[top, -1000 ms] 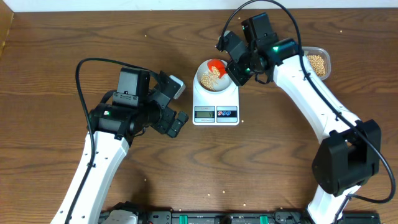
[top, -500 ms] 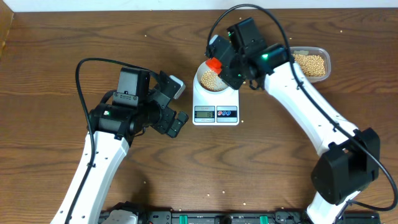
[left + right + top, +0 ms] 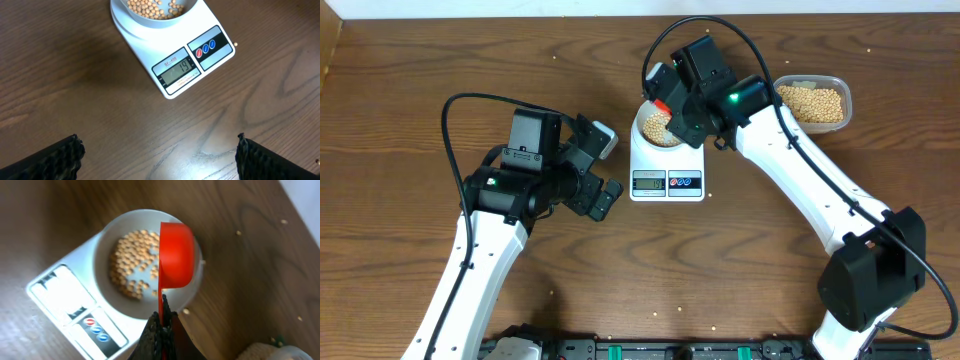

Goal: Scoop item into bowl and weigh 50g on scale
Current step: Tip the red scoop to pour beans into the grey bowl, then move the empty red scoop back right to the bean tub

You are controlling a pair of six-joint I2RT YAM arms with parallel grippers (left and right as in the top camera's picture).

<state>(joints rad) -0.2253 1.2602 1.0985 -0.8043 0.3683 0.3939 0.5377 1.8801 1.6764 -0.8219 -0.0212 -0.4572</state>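
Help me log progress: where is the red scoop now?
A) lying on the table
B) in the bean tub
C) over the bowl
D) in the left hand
C: the right hand holds the red scoop tipped over the bowl on the scale.

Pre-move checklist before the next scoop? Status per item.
1. Bowl seated on scale: ok.
2. Display at target: not ok, reads 19.
3. Right claw shut on scoop handle: ok.
4. Scoop emptied: cannot tell, its inside faces away.
5. Tub holds beans: ok.
6. Left claw open, apart from scale: ok.
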